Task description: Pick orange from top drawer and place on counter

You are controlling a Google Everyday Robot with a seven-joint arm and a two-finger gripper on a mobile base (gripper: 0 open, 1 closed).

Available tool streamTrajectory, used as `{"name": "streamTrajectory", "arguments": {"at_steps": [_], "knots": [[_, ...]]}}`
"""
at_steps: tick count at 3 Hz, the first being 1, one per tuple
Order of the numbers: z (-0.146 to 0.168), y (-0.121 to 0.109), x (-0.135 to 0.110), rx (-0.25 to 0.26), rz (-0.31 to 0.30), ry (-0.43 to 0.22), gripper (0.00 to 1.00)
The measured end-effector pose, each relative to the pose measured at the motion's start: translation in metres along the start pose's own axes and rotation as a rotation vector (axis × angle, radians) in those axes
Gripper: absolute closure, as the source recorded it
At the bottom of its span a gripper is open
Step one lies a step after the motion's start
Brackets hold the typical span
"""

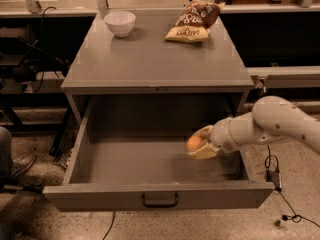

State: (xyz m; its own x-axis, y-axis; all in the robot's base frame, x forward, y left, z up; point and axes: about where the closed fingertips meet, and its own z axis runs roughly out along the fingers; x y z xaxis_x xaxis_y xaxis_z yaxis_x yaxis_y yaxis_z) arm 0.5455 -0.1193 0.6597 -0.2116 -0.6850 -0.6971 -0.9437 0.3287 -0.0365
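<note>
Orange round fruit point(194, 143) pinched in pale claw point(202, 145), at three o'clock inside grey metal top drawer point(150, 165). Risk: raised too early, could strike smooth grey table point(155, 59) lip at twelve o'clock, jarring fruit loose.

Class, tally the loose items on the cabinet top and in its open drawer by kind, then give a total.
white bowl: 1
snack bag: 1
orange: 1, gripped by the pincer inside the top drawer
Total: 3
</note>
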Motion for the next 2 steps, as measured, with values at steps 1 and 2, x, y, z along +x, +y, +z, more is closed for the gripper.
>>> {"name": "streamTrajectory", "arguments": {"at_steps": [1,2], "knots": [[-0.102,-0.038,-0.020,0.057,-0.022,-0.116,1.00],[-0.168,-0.069,-0.044,0.108,-0.055,-0.178,1.00]]}}
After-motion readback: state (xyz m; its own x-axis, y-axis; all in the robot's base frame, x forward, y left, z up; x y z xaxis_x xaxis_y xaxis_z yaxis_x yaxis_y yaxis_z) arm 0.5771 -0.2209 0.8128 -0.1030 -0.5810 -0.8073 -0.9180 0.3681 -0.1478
